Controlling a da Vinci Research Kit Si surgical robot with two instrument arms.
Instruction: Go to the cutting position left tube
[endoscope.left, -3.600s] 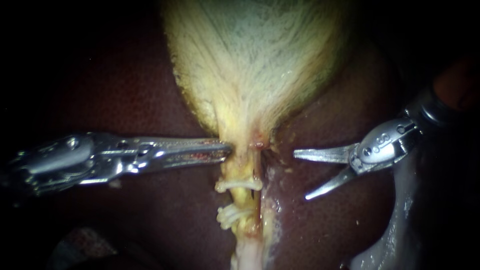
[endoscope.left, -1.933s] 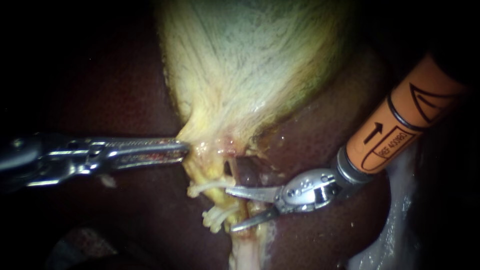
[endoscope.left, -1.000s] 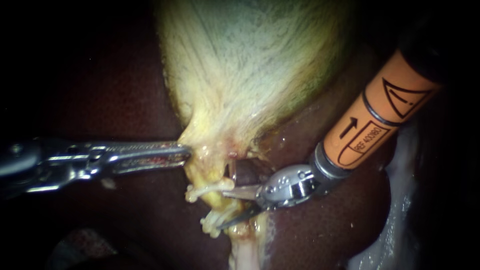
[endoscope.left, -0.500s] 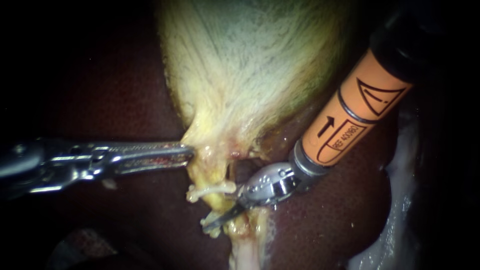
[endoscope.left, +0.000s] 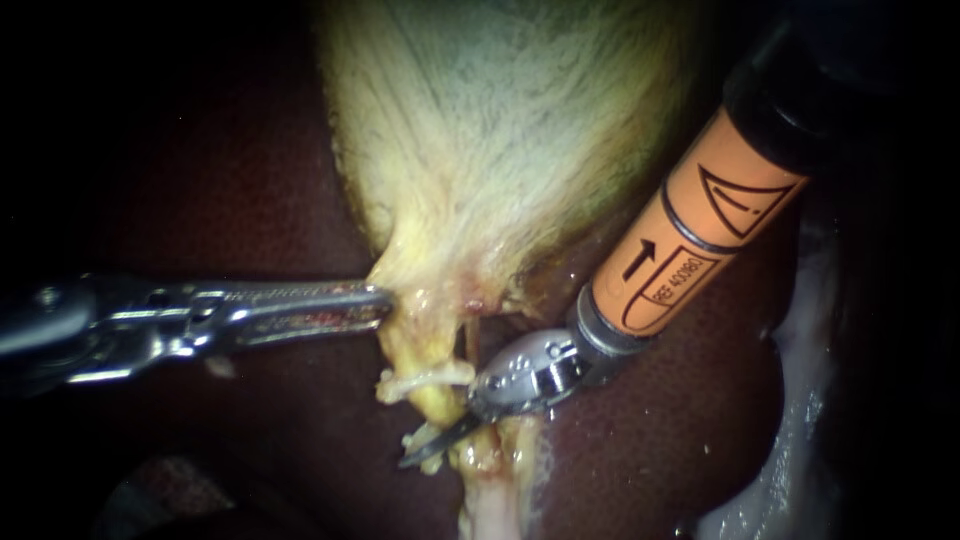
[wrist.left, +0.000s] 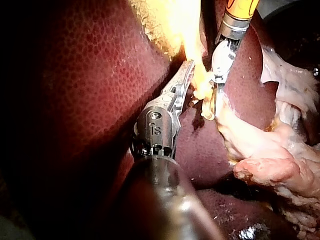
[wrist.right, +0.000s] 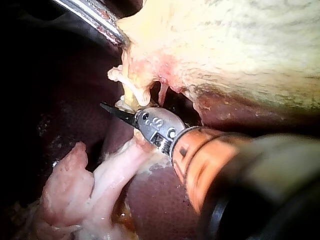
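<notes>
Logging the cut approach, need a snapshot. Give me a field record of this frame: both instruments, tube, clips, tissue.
left instrument: silver metal, shut on the lower edge of the pale yellow-white gallbladder
right instrument: orange-sleeved shaft, metal tip at the left tube
right tip state: partly hidden by tissue, cannot tell
left tube: yellow, carries two clips
upper clip: white, above the right tip
lower clip: white, right at the tip
liver: dark red, beneath everything
</notes>
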